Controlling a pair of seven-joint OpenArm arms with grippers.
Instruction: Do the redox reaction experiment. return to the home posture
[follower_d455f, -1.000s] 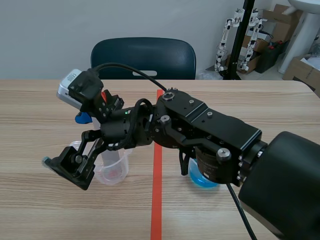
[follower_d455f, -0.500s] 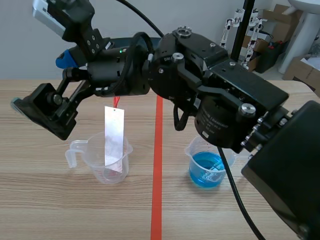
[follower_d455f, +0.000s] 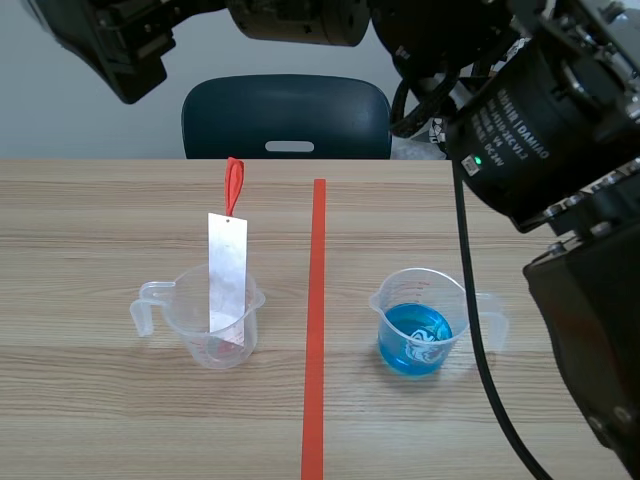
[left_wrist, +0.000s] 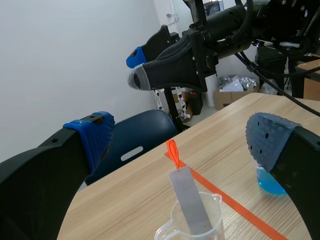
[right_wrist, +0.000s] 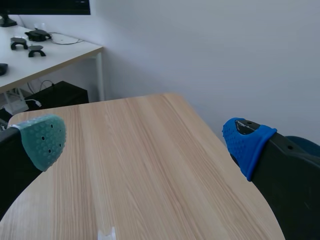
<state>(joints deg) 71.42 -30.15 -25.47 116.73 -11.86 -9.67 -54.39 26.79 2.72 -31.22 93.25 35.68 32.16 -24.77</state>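
The metal strip (follower_d455f: 227, 270) lies in neither claw. The left gripper (left_wrist: 180, 140) hangs released and empty off to the left of it, and the right gripper (right_wrist: 146, 141) is spread wide, holding nothing. The strip leans in the clear left beaker (follower_d455f: 190, 310), red loop (follower_d455f: 233, 184) uppermost. It looks thin, light and stiff, so the loop seems the best hold. The right beaker (follower_d455f: 425, 290) contains blue liquid (follower_d455f: 413, 342).

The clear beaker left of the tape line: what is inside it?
A grey metal strip stands tilted in the clear beaker, with a red loop at its top end. Faint reddish traces show at the bottom; whether liquid is there cannot be told.
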